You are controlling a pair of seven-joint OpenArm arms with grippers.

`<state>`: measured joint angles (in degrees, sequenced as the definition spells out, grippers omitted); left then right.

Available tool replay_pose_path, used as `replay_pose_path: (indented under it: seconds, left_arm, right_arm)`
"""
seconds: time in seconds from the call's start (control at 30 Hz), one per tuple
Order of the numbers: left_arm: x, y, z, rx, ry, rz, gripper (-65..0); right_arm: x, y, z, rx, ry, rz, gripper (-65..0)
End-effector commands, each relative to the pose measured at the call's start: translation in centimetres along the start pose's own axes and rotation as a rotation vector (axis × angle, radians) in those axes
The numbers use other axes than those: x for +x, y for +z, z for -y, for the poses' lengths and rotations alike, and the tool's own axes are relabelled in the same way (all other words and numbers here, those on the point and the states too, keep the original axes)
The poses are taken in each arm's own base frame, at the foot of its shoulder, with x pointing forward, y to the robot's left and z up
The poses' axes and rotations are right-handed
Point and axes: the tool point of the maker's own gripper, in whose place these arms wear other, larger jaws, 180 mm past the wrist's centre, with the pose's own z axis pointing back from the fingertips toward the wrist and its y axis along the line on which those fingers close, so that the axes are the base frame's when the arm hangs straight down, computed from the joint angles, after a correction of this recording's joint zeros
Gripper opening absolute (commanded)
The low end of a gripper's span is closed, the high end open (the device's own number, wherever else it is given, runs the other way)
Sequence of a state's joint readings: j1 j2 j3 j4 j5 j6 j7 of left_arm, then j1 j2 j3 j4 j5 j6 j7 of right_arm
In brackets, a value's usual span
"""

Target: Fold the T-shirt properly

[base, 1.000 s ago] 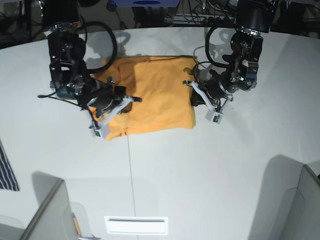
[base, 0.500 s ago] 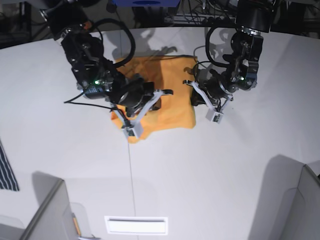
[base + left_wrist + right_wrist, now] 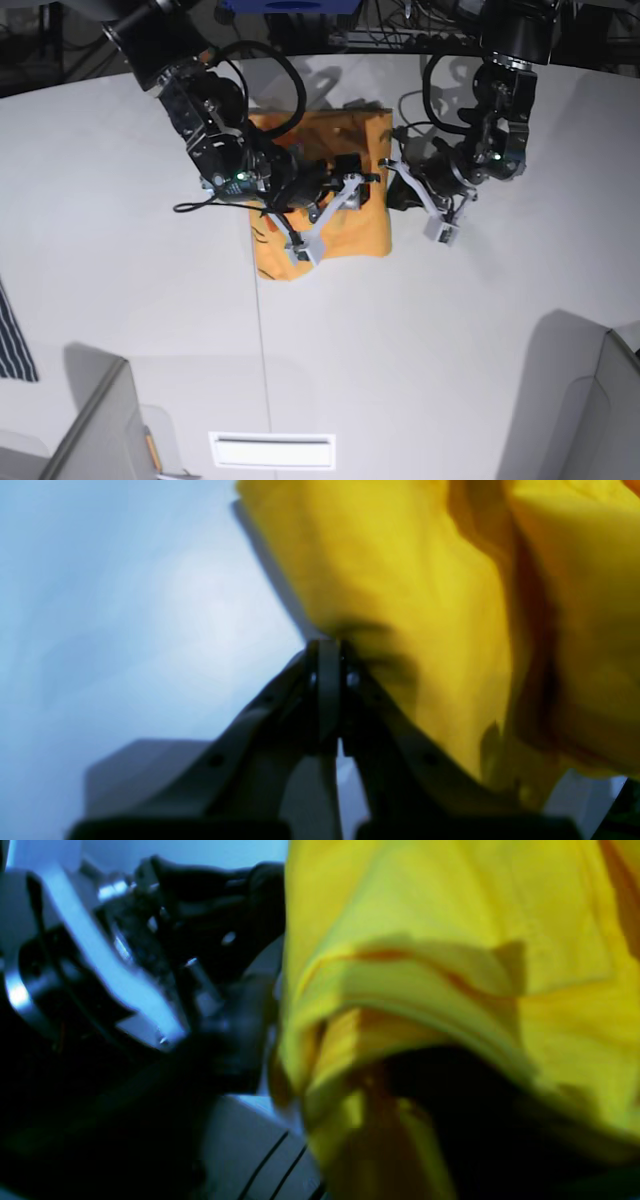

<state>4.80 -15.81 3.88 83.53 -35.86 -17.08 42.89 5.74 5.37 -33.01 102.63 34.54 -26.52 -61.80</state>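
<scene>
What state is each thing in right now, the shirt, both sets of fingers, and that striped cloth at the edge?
T-shirt: folded narrow, top layer raised and loosely bunched, edges uneven.
Left gripper: fingers shut, tip at the shirt's edge, no cloth visibly between them.
Right gripper: over the shirt, fingers spread.
Striped garment: at the table's edge, mostly out of frame.
</scene>
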Motion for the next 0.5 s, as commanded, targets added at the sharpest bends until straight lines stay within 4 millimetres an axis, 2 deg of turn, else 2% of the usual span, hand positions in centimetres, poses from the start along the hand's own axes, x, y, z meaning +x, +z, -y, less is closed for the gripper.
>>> replay_pose_path:
  seconds: [0.0, 0.07, 0.2, 0.23, 0.47]
  left_arm:
    - [-0.8, 0.9, -2.2, 0.072, -0.004, -0.035, -65.0]
    - [-0.5, 1.6, -3.5, 0.101, 0.023, -0.017, -65.0]
    - [0.9, 3.4, -6.0, 0.134, 0.114, 0.057, -65.0]
    - [0.8, 4.2, -7.0, 0.148, 0.13, 0.052, -65.0]
    - [2.5, 7.0, -10.1, 0.181, 0.185, 0.094, -65.0]
  right_arm:
    - [0.9, 0.3, -0.3, 0.011, 0.005, 0.028, -19.5]
    - [0.8, 0.2, -0.4, 0.012, 0.005, 0.025, -16.2]
    - [1.1, 0.6, -1.6, 0.043, 0.013, 0.038, -16.2]
    - [1.0, 0.7, -1.9, 0.05, 0.02, 0.038, -16.2]
    - [-1.1, -0.8, -6.8, 0.118, 0.15, -0.029, -16.2]
